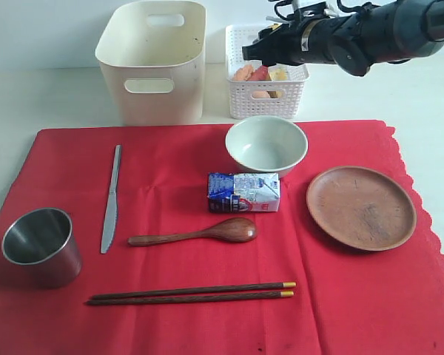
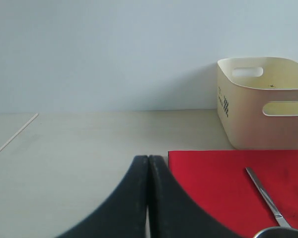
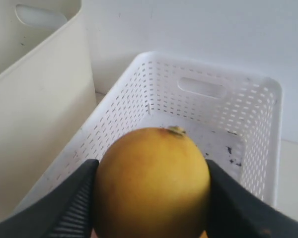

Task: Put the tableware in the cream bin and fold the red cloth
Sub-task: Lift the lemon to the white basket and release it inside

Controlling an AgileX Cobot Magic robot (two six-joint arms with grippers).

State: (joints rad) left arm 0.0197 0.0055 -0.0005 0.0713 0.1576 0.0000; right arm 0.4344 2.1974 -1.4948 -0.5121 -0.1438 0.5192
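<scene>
Right gripper (image 3: pixel 151 171) wide, clamped on orange fruit over white basket (image 3: pixel 228 82), left gripper (image 2: pixel 148 159) shut, empty; steel cup (image 1: pixel 41 245) looks light, rigid, slick, so pinch its rim wall.

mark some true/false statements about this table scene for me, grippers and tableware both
1. The right gripper is shut on an orange fruit over the white lattice basket. True.
2. The left gripper has its jaws wide open. False: they are pressed together, holding nothing.
3. The pale green bowl sits inside the cream bin. False: it stands on the red cloth, in front of the basket.
4. The milk carton lies between the bowl and the wooden spoon. True.
5. The chopsticks rest on the brown plate. False: they lie on the cloth, apart from the plate.
</scene>
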